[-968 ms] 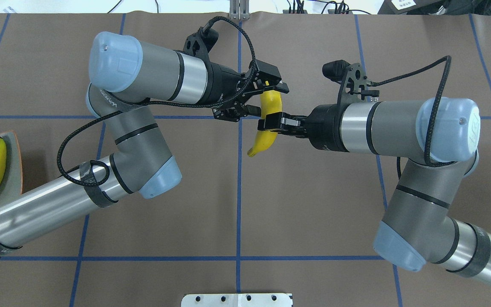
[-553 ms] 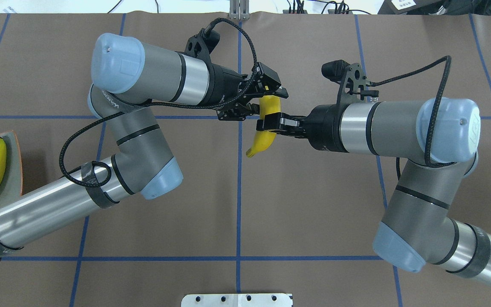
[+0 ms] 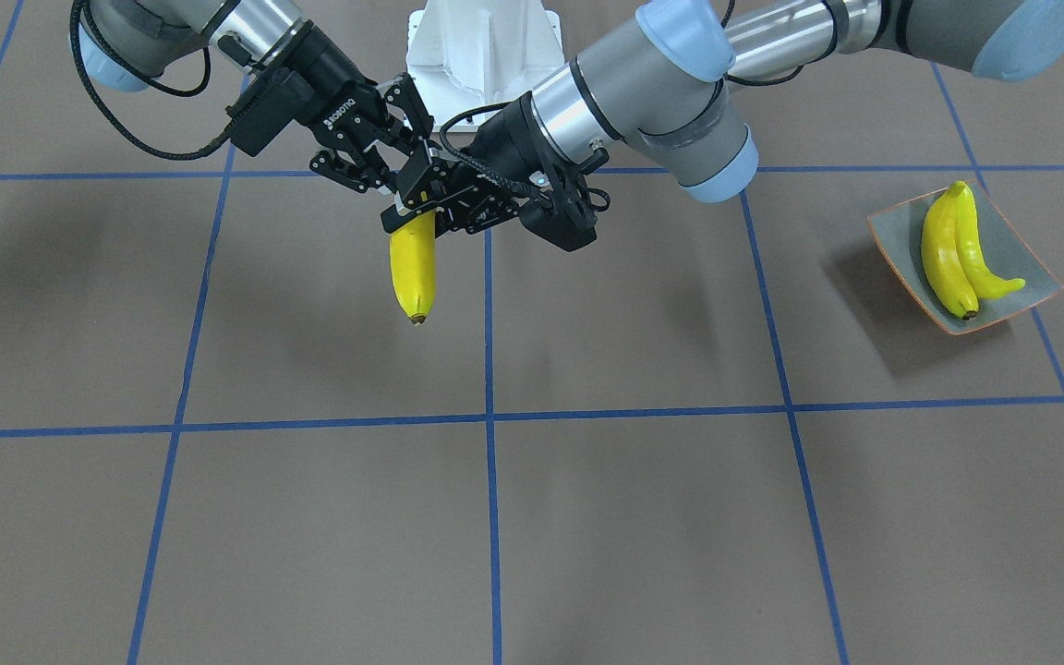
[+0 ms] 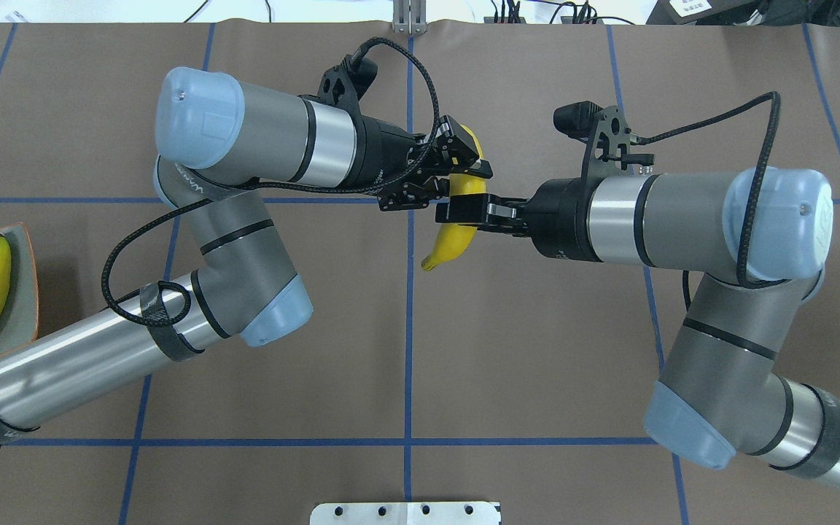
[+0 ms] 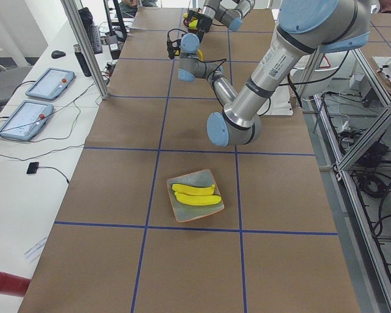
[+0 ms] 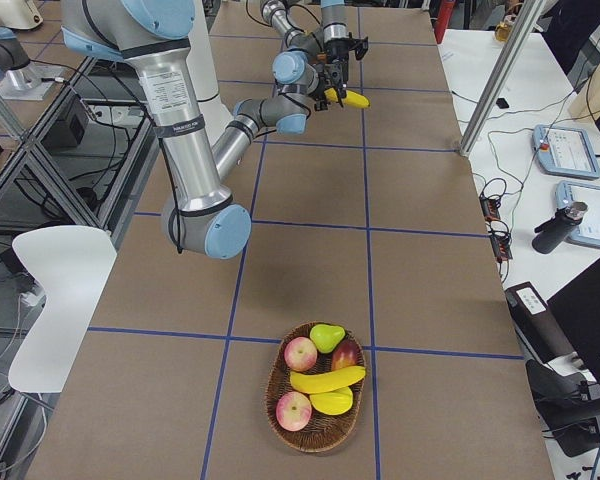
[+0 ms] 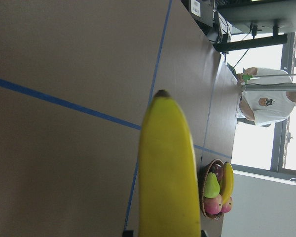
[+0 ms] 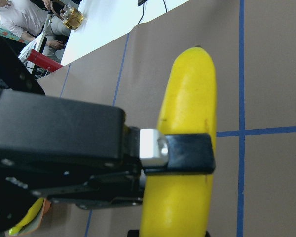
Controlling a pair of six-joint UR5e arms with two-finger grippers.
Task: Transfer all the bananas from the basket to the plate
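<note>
The brown surface (image 4: 537, 350) fills the overhead view. Over its upper middle the left arm (image 4: 259, 146) and the right arm (image 4: 682, 219) meet head to head.

At the right edge of the front-facing view we see the plate (image 3: 901, 238), with two bananas (image 3: 943, 249) lying side by side in it. The basket (image 6: 320, 437) sits at the bottom centre of the right-side view. It holds one long banana (image 6: 328, 380) among apples, a pear and another yellow fruit we cannot identify.

The third banana (image 3: 413, 268) hangs nearly upright in the upper left-centre of the front-facing view, apparently clear of the surface. The right end effector (image 4: 460, 210) is opening around it. Its wrist view shows a black finger (image 8: 187, 153) strapped across the yellow skin. The left end effector (image 4: 467, 157) brackets the banana's middle, but we cannot tell whether it is pressing yet.

We judge this to be a mid-air hand-over, right arm to left, since the plate lies on the left arm's side. The next move calls for a firm left grasp before the right lets go fully. The banana would then be carried to the plate and laid beside the two already there. That would leave the basket's banana to fetch.
</note>
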